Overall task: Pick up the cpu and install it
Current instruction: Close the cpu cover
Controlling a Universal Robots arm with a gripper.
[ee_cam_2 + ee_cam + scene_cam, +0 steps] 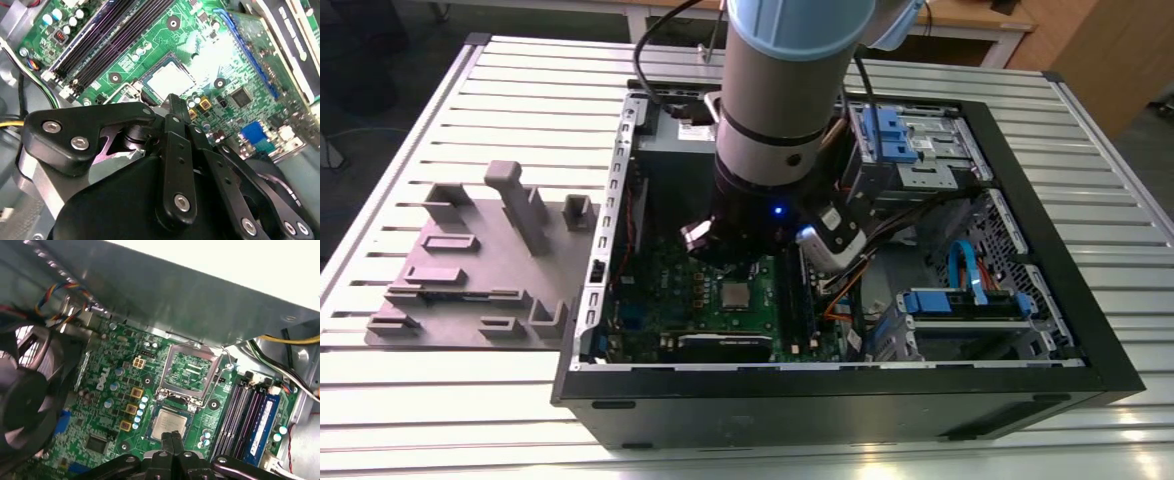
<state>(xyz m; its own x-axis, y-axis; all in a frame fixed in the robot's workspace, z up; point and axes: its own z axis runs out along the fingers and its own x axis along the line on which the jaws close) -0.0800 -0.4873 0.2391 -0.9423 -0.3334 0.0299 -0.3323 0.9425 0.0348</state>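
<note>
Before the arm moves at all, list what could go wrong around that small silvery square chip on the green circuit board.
1. The small silvery square cpu lies flat on the green motherboard, with the hinged metal frame standing open beside it. It looks unclamped, so a nudge could shift it.
2. The black gripper, with its fingers shut, sits right at the chip's edge. Pressing down there might tilt the chip.

One robot arm (781,90), one open computer case (854,405), one motherboard (670,300), one cpu (738,293), one fan (25,400), one grey fixture (467,270), one slatted table (440,400).
</note>
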